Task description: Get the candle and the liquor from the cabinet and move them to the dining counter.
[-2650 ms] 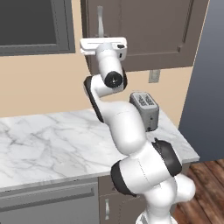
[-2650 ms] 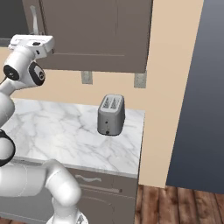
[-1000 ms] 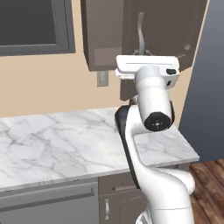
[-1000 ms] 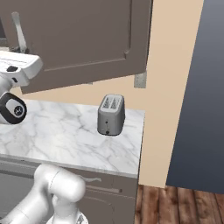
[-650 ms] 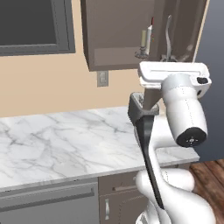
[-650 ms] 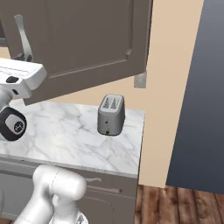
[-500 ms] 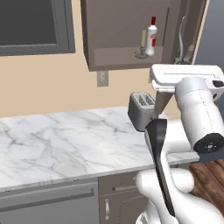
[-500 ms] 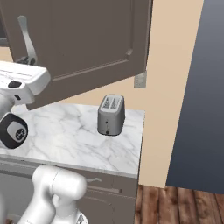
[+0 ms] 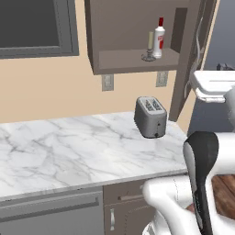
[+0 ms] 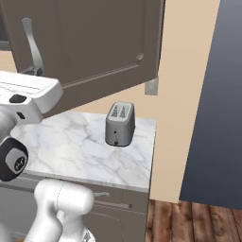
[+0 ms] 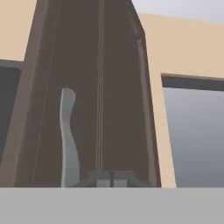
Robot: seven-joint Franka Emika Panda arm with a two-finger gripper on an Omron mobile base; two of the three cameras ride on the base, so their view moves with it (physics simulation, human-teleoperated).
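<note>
Left base view: cabinet [image 9: 137, 59] stood open; candle [image 9: 149, 42] and liquor [image 9: 159, 37] side by side on its shelf, toaster [image 9: 150, 116] below. Right base view: door [image 10: 94, 47] swung out. Hand view: gripper [image 11: 111, 174] pressed together beside silver handle [image 11: 68, 140].

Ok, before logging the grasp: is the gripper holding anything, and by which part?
Nothing: the gripper is shut empty, beside the handle of the cabinet door.

No readable text, label or number anywhere (the liquor [image 9: 159, 38] label shows no legible lettering).
</note>
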